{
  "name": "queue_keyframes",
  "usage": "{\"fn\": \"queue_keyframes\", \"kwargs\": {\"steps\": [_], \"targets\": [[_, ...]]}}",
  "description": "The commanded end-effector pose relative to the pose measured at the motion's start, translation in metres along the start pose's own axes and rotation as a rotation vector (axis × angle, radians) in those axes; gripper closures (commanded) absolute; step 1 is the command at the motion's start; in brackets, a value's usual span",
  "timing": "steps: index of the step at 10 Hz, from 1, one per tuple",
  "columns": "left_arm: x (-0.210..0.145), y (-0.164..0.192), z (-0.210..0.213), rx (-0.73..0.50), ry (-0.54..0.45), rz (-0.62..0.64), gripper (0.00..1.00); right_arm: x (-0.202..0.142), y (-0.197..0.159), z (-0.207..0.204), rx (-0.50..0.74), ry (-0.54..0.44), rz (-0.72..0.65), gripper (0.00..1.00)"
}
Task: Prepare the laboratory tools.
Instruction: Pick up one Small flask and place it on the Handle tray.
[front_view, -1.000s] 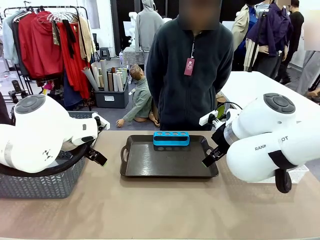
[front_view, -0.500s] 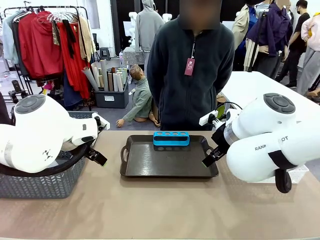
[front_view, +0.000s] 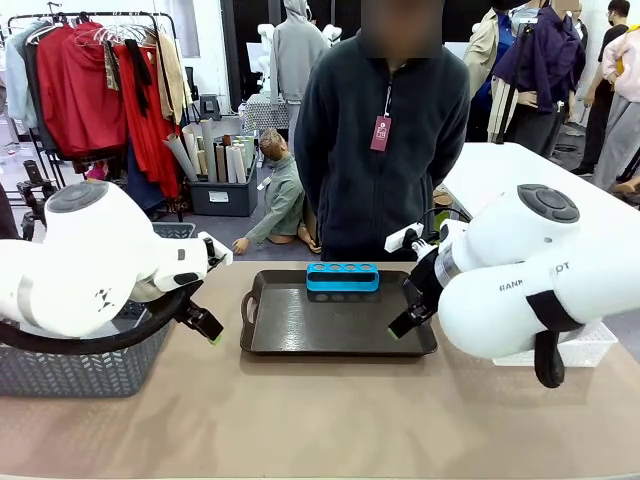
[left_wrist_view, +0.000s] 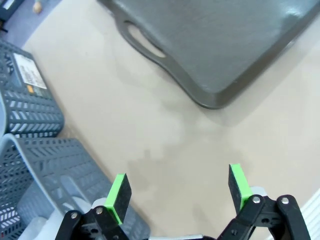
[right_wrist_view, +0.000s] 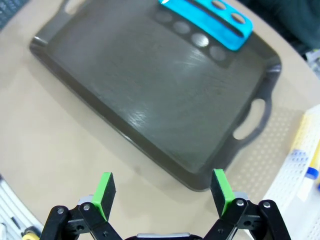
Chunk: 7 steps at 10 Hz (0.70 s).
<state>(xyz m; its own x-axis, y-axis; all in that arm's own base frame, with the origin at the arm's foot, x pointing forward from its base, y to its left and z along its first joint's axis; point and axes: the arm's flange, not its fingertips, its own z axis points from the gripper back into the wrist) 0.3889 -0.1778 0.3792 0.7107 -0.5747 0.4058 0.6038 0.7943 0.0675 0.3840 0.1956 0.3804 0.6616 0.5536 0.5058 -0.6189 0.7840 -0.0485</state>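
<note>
We see a tan desk (front_view: 320, 420) with a dark tray (front_view: 300, 330) at its middle and a grey basket (front_view: 80, 365) at the robot's left. A person (front_view: 380, 150) stands at the far side, with a clothes rail (front_view: 90, 80) behind. The blue four-hole rack (front_view: 342, 277) sits at the tray's far edge, holes facing up. The left fingers (left_wrist_view: 118, 197) and right fingers (right_wrist_view: 104, 195) are spread apart, grasping nothing.

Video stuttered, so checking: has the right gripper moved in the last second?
Yes. The right gripper has shifted slightly left, farther in over the dark tray's right side.
</note>
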Motion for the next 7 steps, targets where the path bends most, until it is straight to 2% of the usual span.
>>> {"fn": "queue_keyframes", "kwargs": {"steps": [1, 5, 7], "targets": [[0.007, 0.006, 0.026, -0.072, 0.028, -0.024, 0.0, 0.008, -0.022, 0.021, 0.055, 0.004, 0.012, 0.0], [0.034, 0.012, 0.069, -0.216, 0.001, -0.103, 0.0, 0.032, -0.029, 0.073, 0.154, 0.077, 0.04, 0.0], [0.049, 0.02, 0.094, -0.274, -0.026, -0.134, 0.0, 0.04, -0.042, 0.108, 0.178, 0.066, 0.069, 0.0]]}}
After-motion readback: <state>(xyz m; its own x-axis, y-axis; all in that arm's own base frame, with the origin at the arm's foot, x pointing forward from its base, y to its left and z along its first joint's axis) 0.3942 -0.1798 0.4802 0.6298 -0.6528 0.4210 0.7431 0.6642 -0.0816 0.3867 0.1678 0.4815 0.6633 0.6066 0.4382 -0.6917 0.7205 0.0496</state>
